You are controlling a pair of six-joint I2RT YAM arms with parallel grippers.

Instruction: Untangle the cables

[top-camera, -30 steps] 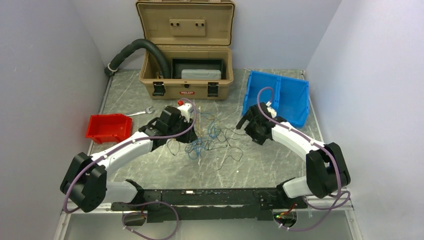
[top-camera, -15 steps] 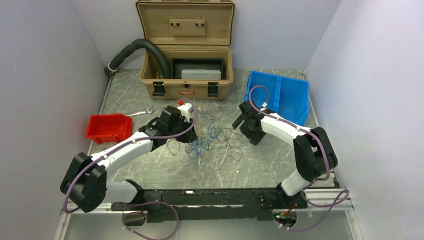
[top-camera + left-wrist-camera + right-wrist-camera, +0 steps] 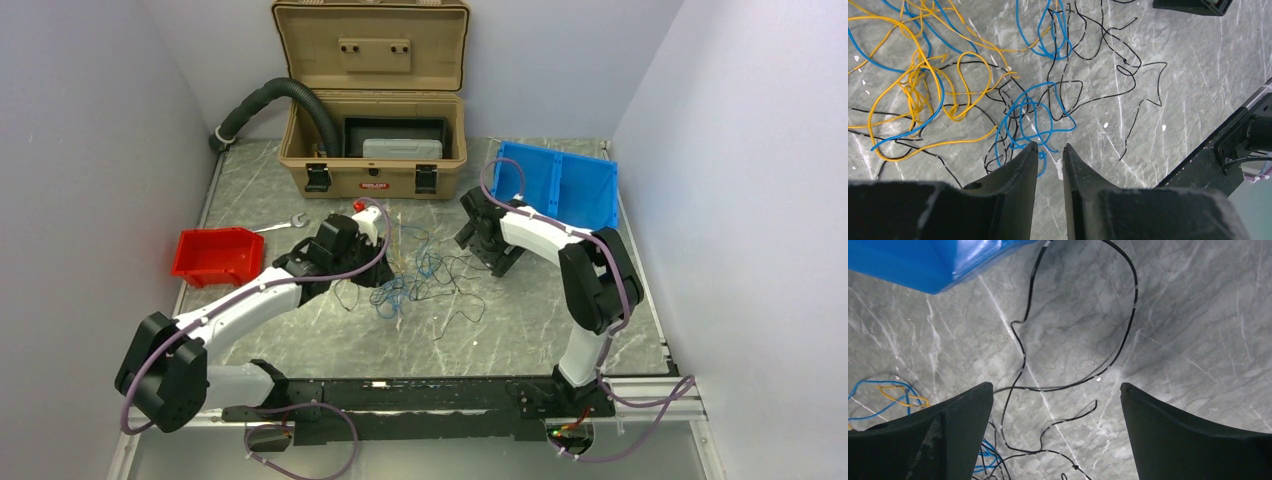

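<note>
The cables (image 3: 420, 275) lie knotted at centre, your left gripper (image 3: 1050, 150) narrowly parted above a blue loop (image 3: 1035, 112) and holding nothing, your right gripper (image 3: 1057, 386) spread wide over a black strand (image 3: 1118, 350): pinch single strands only, then draw apart slowly.

Table top (image 3: 1198, 75) was grey, marble-patterned, smooth, with a faint sheen. Cables (image 3: 915, 87) had glossy plastic sheaths in 3 colours. Left gripper (image 3: 1050, 150) fingers (image 3: 1013, 190) were matt black plastic, edges scuffed pale. Blue bin (image 3: 923, 260) was glossy plastic. Tan case (image 3: 375, 170) looked like matt plastic. Wrench (image 3: 283, 225) was bright metal.
</note>
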